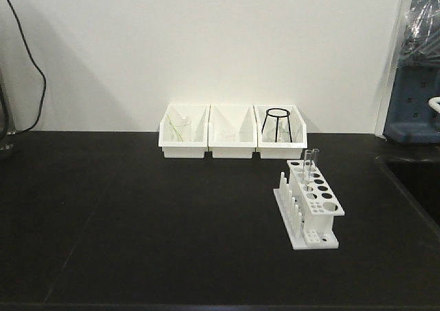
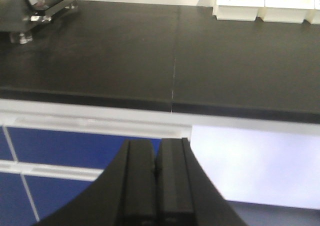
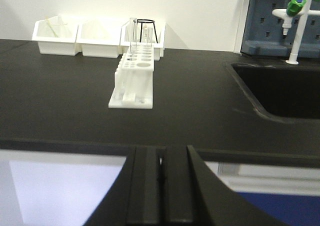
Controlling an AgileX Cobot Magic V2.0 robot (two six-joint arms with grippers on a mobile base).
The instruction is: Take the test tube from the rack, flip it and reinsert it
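Observation:
The white rack (image 1: pixel 311 204) stands on the black bench, right of centre, with pegs along its left side. Two clear test tubes (image 1: pixel 311 162) stand upright in its far holes. The rack (image 3: pixel 134 77) and the tubes (image 3: pixel 134 32) also show in the right wrist view, beyond the bench edge. My left gripper (image 2: pixel 157 151) is shut and empty, slightly above and in front of the bench's front edge. My right gripper (image 3: pixel 161 153) is shut and empty, also in front of the bench edge, well short of the rack. Neither gripper shows in the front view.
Three white bins (image 1: pixel 233 140) stand against the back wall; the right one holds a black wire stand (image 1: pixel 277 124). A sink (image 3: pixel 285 93) is sunk into the bench at the right, with a green-capped tap (image 3: pixel 295 16) behind it. A device's metal feet (image 2: pixel 30 23) stand at the far left.

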